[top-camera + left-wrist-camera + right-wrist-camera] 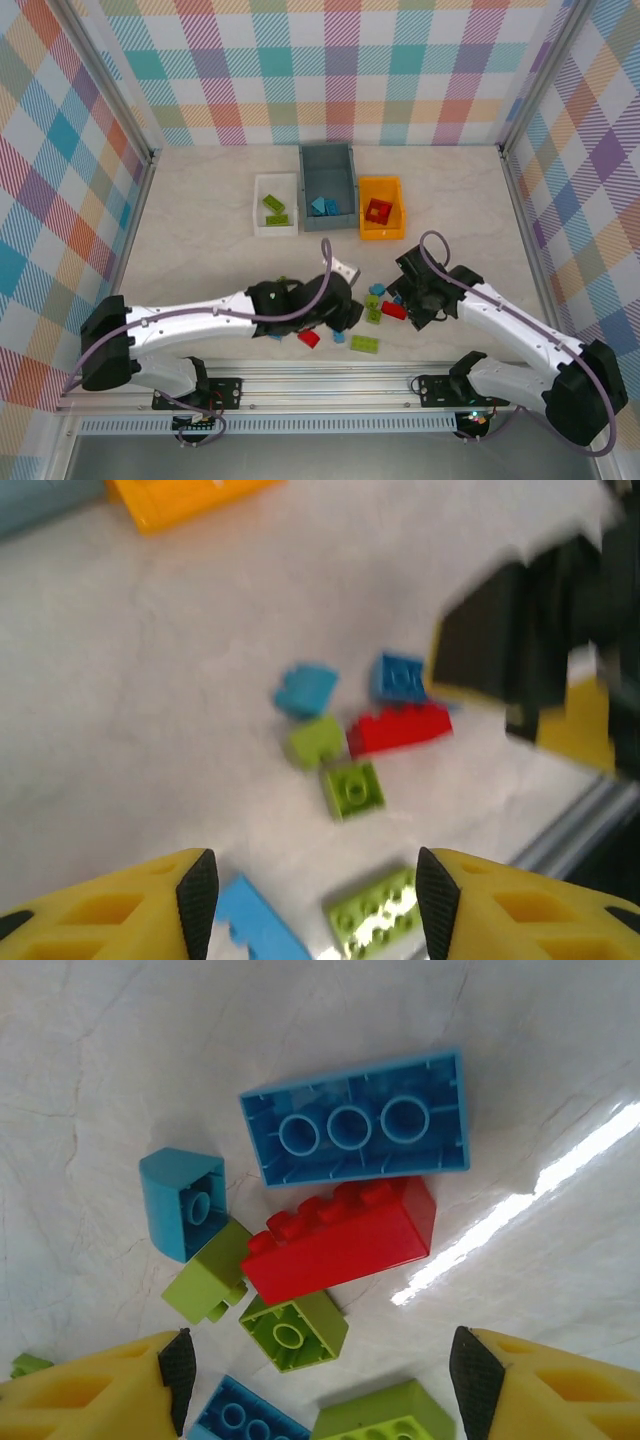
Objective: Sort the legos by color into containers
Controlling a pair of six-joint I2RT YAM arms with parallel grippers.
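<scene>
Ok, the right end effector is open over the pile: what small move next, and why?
Probably ease the right end effector forward and down to straddle the red brick. It lies just ahead of the open jaws, but an upturned blue brick and a lime brick touch it, so go slowly.

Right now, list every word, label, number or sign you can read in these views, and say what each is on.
No text can be read.
On the red brick, the studs show, but any lettering embossed on them is too small to read.
The upturned blue brick shows bare tubes and no marking.
The white tray, grey-blue bin and orange bin show no label from above.
</scene>
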